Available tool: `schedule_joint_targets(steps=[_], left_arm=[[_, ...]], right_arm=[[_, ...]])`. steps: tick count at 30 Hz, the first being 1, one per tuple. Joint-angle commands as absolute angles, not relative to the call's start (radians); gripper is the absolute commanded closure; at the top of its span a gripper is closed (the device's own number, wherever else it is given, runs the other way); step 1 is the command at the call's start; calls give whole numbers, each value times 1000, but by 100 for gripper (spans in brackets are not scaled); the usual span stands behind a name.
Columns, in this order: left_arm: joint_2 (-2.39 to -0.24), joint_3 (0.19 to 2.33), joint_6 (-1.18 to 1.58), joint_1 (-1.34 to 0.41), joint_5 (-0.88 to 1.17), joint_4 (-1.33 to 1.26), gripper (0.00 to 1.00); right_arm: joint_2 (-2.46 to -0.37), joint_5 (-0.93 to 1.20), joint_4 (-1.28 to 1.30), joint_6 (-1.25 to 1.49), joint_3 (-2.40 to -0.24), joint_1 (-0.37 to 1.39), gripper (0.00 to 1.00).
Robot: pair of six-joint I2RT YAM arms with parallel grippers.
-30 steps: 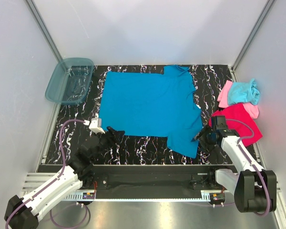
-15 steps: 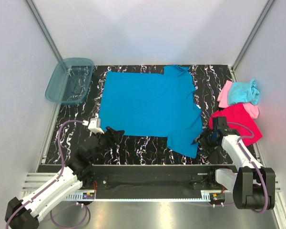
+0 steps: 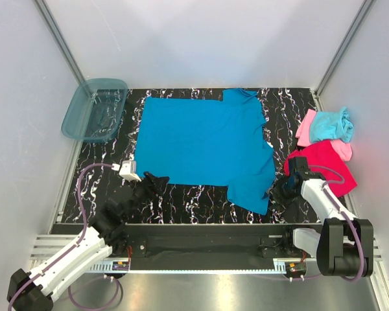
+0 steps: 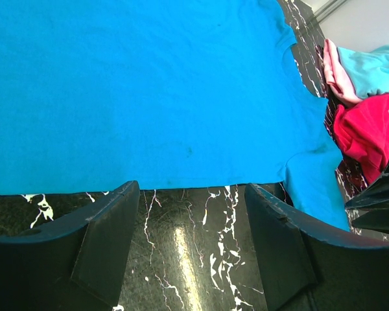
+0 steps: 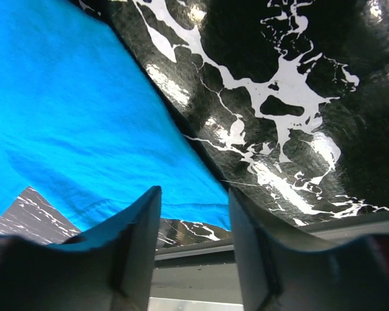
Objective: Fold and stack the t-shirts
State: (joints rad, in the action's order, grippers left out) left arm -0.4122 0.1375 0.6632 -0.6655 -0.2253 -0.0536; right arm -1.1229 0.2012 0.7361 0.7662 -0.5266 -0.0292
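Note:
The blue t-shirt (image 3: 204,146) lies spread flat on the black marble table (image 3: 194,197). My left gripper (image 3: 154,182) hovers open over bare table just short of the shirt's near hem (image 4: 149,84); nothing sits between its fingers (image 4: 104,240). My right gripper (image 3: 279,188) is at the shirt's near right sleeve (image 3: 254,194). Its jaws stand apart, and the sleeve hem (image 5: 117,149) lies at the fingertips (image 5: 142,240). At the right edge lie a magenta-red tee (image 3: 324,170), a light pink tee (image 3: 305,127) and a light aqua tee (image 3: 330,124), bunched together.
A translucent teal bin (image 3: 94,110) stands at the back left corner, partly off the table. White walls with metal posts close in three sides. A metal rail (image 3: 201,243) carrying both arm bases runs along the near edge.
The right gripper's jaws have narrowed a little at the sleeve, and its wrist has shifted slightly. The left arm and the shirts have not visibly moved.

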Motion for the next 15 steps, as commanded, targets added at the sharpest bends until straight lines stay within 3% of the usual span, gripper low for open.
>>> schedule_joint_targets(steps=[1, 7, 15], left_arm=[[-399, 138, 667, -658, -227, -86, 29], [-385, 140, 666, -655, -235, -75, 29], [-382, 143, 664, -649, -242, -66, 29]], right_arm=[[-1140, 187, 749, 759, -574, -32, 50], [-1181, 190, 747, 747, -597, -32, 52], [-1259, 158, 756, 730, -640, -32, 44]])
